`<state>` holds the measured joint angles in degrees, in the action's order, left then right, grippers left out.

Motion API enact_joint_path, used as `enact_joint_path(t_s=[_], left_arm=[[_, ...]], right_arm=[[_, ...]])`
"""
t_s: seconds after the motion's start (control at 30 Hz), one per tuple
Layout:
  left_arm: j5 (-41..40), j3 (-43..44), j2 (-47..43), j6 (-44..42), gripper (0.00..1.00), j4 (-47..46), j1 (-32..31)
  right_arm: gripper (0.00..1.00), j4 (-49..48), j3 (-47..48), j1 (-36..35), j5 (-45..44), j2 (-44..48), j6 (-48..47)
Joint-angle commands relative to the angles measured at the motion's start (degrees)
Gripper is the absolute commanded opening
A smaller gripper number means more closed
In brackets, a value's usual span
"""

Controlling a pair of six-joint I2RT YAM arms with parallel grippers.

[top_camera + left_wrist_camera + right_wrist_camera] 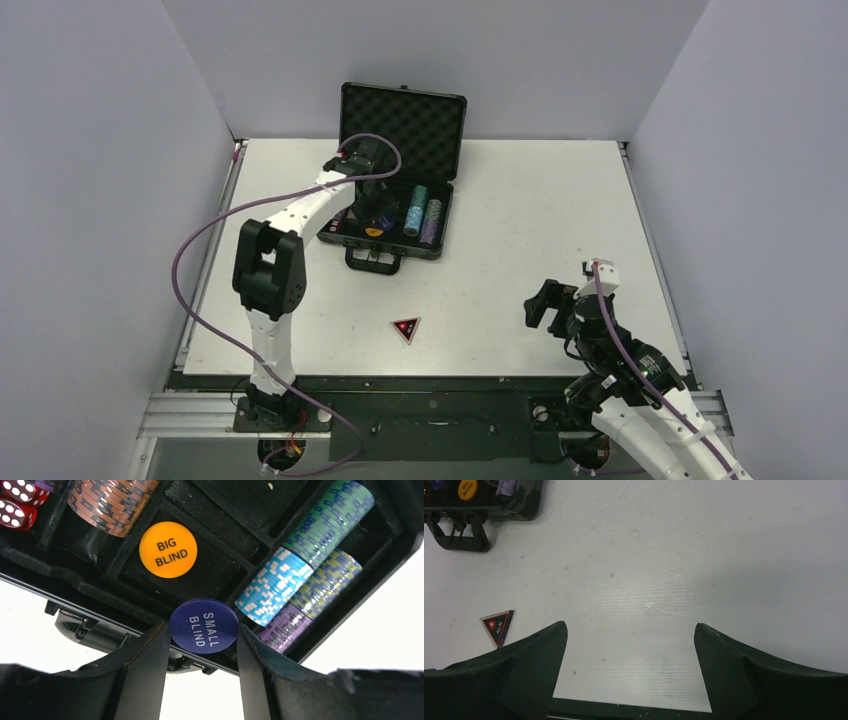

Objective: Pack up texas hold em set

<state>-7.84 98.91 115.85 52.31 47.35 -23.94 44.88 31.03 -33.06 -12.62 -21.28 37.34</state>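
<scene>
Your open briefcase (400, 130) sits at the far side of the table (540, 220), lid upright. Its foam slots hold a brown chip stack (110, 505), the yellow BIG BLIND disc (167, 549), a teal chip row (310, 540) beside a purple-green chip row (320, 587), and red dice (17, 505) (barely in the left wrist view). Your left gripper (202, 630) pinches the blue SMALL BLIND disc (203, 622) over the case's near edge. The black-red ALL IN triangle (406, 328) lies on the table, well apart from the case. Your right gripper (630, 627) hangs spread wide above the table.

Case (405, 120) at 11 o'clock on table (520, 230); triangle (406, 329) at case's 6. In case: big-blind disc (168, 549), chip stacks (305, 550) at its 3, dice (17, 502) at its 10. Small-blind disc (203, 625) at its 6, in left gripper (201, 630).
</scene>
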Motion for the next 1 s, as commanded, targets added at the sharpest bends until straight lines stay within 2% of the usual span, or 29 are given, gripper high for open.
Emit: enact_joint_path(t_s=[0.0, 0.97], left_arm=[[-3.52, 3.41, 1.84, 1.75, 0.25, 0.88, -0.48], [-5.67, 4.91, 9.51, 3.81, 0.25, -0.91, -2.25]], right_arm=[[0.93, -0.38, 2.63, -0.33, -0.71, -1.02, -0.22], [0.93, -0.52, 2.85, -0.49, 0.67, -2.56, -1.22]])
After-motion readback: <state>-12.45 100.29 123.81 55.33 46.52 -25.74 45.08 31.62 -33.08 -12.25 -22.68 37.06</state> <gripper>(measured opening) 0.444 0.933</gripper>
